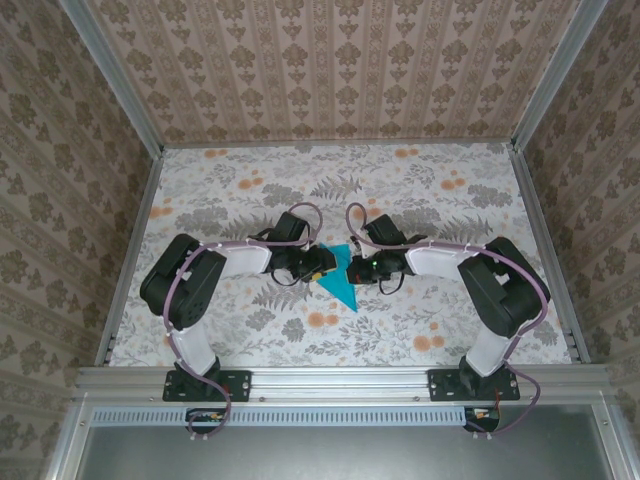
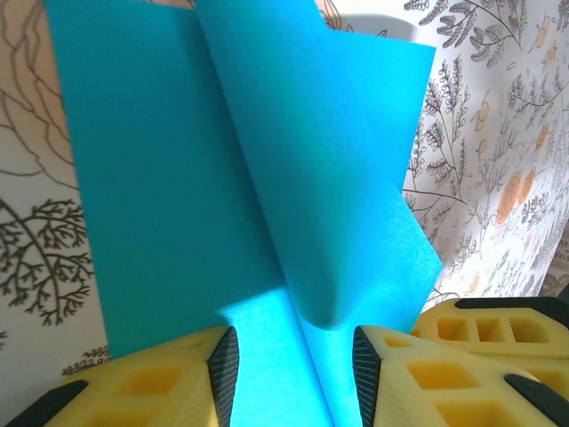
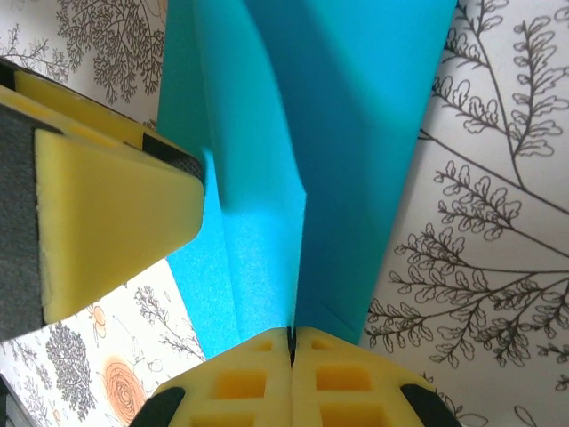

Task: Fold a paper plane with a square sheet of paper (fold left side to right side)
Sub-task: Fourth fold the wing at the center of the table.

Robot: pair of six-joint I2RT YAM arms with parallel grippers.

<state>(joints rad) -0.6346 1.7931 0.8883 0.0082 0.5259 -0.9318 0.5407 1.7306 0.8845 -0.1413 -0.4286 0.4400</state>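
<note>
Now, mid-fold at the table's (image 1: pixel 250 190) centre, the turquoise sheet (image 1: pixel 340 285) is pinched by the closed right gripper (image 3: pixel 292 342), the left gripper (image 2: pixel 293 360) straddling it agape; next, I reckon, pressing it flat.

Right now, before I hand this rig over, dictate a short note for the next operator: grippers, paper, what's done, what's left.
Left gripper: open, fingers on either side of a raised fold in the turquoise paper.
Right gripper: shut on the paper's edge.
Paper: mid-table, between both grippers, its point toward the arm bases.
Done: creased into a layered, pointed shape.
Left: probably flattening this fold and shaping the wings; it doesn't look finished.
</note>
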